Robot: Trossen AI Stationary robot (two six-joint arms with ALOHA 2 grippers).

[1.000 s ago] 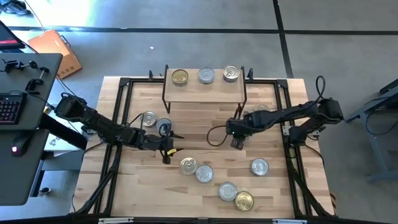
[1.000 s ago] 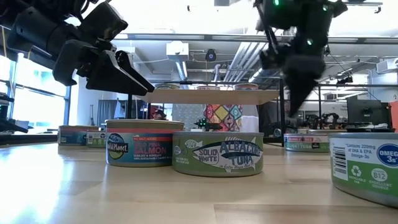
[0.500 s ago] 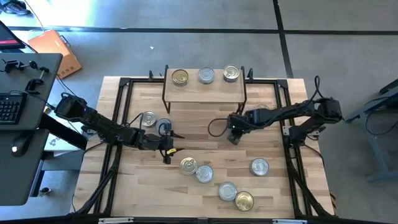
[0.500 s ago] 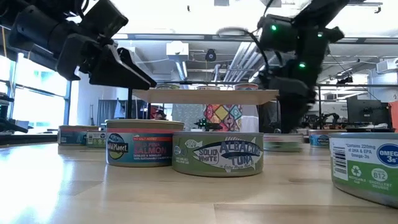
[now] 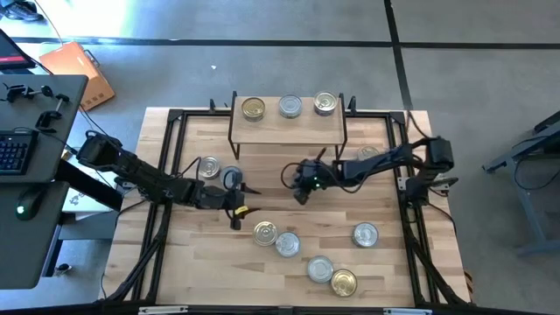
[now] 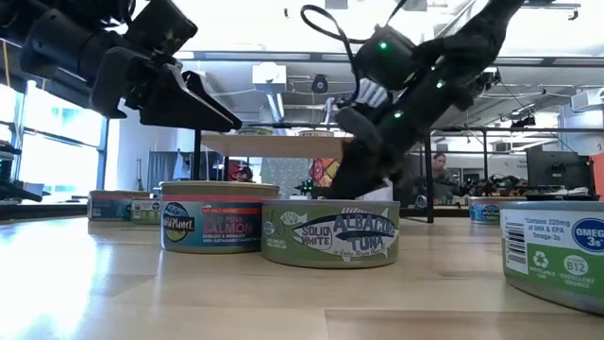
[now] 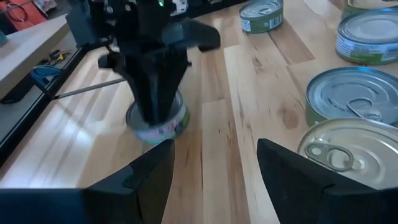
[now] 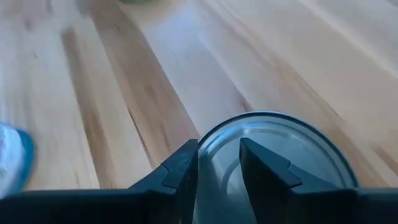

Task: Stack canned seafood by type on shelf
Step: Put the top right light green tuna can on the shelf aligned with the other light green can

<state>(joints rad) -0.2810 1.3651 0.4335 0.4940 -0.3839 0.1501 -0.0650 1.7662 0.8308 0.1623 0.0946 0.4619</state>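
Note:
The shelf (image 5: 287,122) stands at the table's far middle with three tins on its board: one gold (image 5: 253,108) and two silver (image 5: 290,107). My right gripper (image 5: 300,185) is low at the table's middle, its fingers nearly together on a silver-lidded tin (image 8: 292,155) that sits on the table. That tin also shows in the left wrist view (image 7: 160,129). My left gripper (image 5: 245,201) hovers open and empty to the left of it, pointing at it, above the table beside two tins (image 5: 208,168). My right gripper sets its fingertips (image 8: 186,155) on the tin's lid (image 8: 273,134), near the lid's edge. The fingers come from above, slanting in from the table's right. The tin stands flat on the table. Whether anything is pinched between the tips is hidden by the fingers.
Several loose tins lie toward the near edge: a gold and a silver one (image 5: 265,233), another pair (image 5: 343,281) and a single one (image 5: 365,234). One more tin (image 5: 367,153) lies under the right arm. A black metal frame (image 5: 175,118) runs around the tabletop.
My right gripper has come down onto the tin and gone toward the table's left edge and a little toward the far edge. The tin has slid along the table with it. The arm has stretched out and tipped over more.

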